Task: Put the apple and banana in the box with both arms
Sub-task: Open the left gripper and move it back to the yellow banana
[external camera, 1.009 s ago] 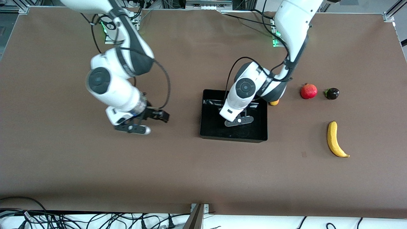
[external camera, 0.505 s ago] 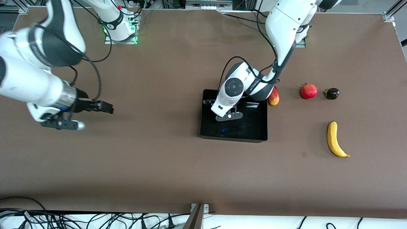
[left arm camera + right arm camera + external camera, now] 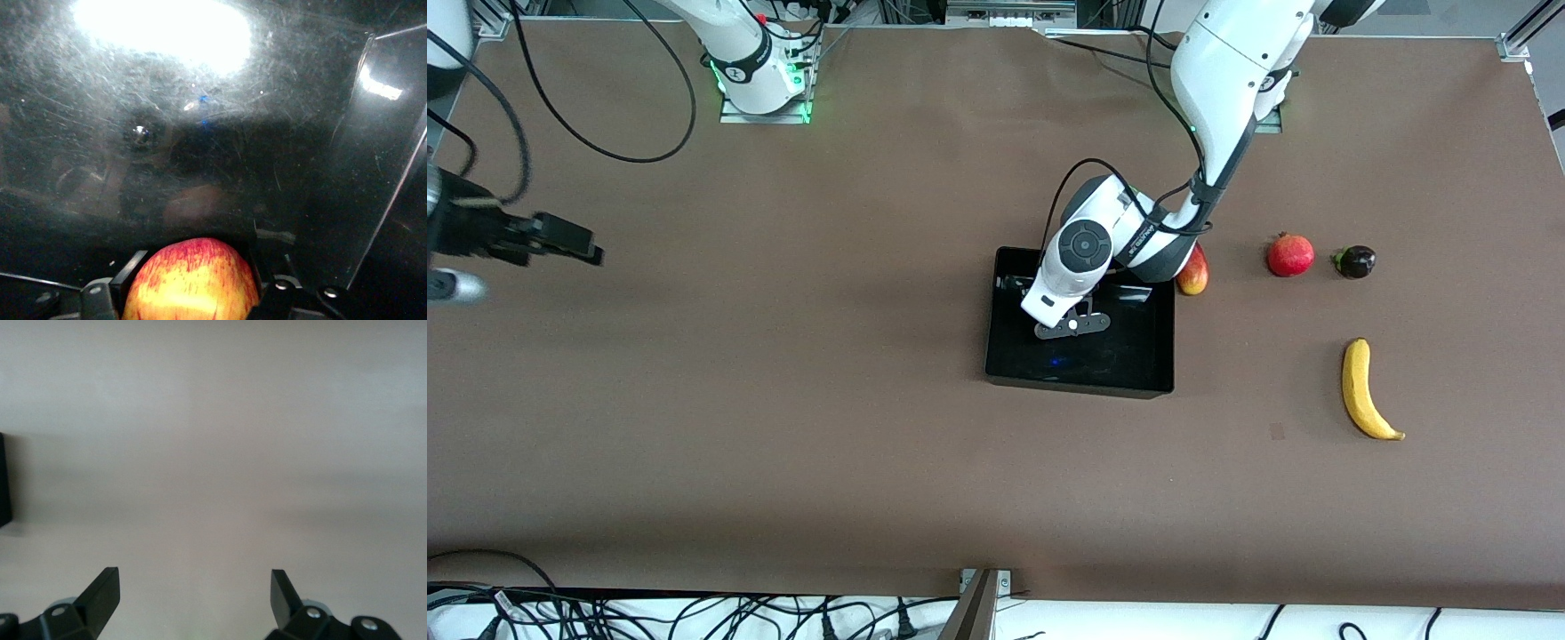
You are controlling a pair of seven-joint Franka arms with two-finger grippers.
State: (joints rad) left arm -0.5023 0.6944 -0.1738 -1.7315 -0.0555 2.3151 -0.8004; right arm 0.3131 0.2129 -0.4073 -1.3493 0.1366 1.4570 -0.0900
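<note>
My left gripper [image 3: 1072, 324] is low inside the black box [image 3: 1120, 366] and is shut on the red and yellow apple [image 3: 190, 283]. In the left wrist view the apple sits between the fingers [image 3: 127, 267] just above the glossy box floor [image 3: 200, 133]. The apple is hidden under the hand in the front view. The yellow banana [image 3: 1365, 391] lies on the table toward the left arm's end, nearer the front camera than the box. My right gripper [image 3: 445, 286] is open and empty [image 3: 193, 583] over bare table at the right arm's end.
A red-yellow mango [image 3: 1193, 271] lies against the box's outer wall under the left arm. A red pomegranate [image 3: 1290, 255] and a small dark fruit [image 3: 1355, 261] lie beside it toward the left arm's end. The tabletop is brown.
The right arm has swung away from the middle of the table to the right arm's end. The left gripper with the apple has shifted slightly inside the box.
</note>
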